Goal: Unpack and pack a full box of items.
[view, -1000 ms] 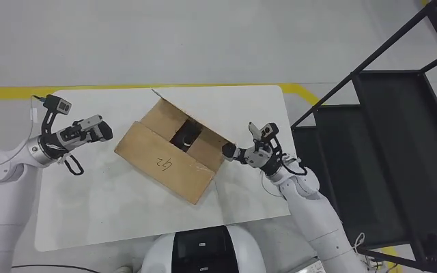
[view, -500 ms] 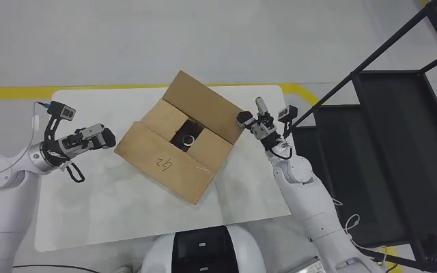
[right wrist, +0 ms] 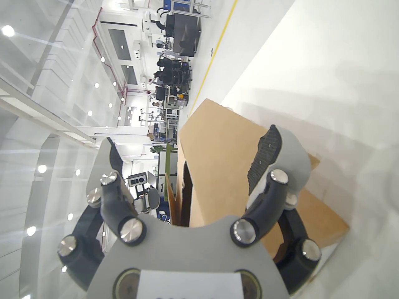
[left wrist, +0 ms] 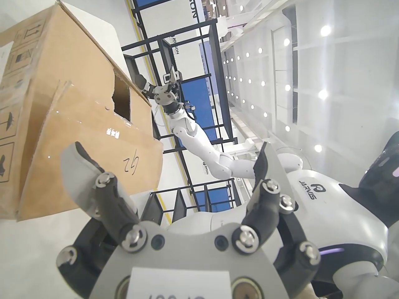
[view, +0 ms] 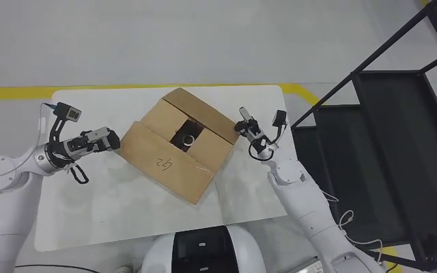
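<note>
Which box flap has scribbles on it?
The near flap, beside the left gripper, has handwriting on top. The far flap, by the right gripper, is plain.

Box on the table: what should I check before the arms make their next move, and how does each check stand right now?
1. Box sits fully on the table: ok.
2. Left claw open and empty, beside the box's left end: ok.
3. Right claw open, at the edge of the right flap: ok.
4. Flaps meet over the opening: not ok; a gap shows a dark item.
5. Box fully packed: cannot tell.
</note>
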Controlling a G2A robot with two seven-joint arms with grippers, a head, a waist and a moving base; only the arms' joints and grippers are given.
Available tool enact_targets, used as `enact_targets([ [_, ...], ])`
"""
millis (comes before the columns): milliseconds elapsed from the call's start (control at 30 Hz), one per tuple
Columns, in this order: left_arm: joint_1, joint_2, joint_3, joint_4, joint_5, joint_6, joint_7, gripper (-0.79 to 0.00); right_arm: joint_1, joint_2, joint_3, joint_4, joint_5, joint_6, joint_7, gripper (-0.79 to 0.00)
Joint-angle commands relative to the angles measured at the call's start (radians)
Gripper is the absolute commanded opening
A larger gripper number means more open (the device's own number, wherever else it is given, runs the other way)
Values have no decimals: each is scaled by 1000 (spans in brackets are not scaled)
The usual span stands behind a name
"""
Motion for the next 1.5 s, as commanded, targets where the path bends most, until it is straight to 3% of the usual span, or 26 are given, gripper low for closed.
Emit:
enact_targets([
  [0, 3, 1, -13, 6, -7, -4, 5, 0, -35, 4, 13, -75, 22, -15, 34, 0],
  [167, 12, 4, -46, 19, -32, -12, 19, 0, -156, 21, 53, -303, -36, -46, 101, 0],
  [367, 25, 6, -73, 25, -55, -18, 27, 0, -263, 35, 38, -435, -113, 60, 201, 0],
  [667, 35, 7, -100, 22, -69, -20, 25, 0, -281, 36, -17, -382, -218, 72, 198, 0],
  [1033, 41, 9, -130, 23, -90, -26, 23, 0, -318, 38, -100, -458, -163, 25, 306, 0],
  [1233, 53, 9, -142, 22, -97, -32, 25, 0, -336, 39, -181, -522, -160, 72, 382, 0],
  [1467, 68, 9, -160, 27, -110, -41, 20, 0, -308, 30, -291, -476, -228, 134, 394, 0],
])
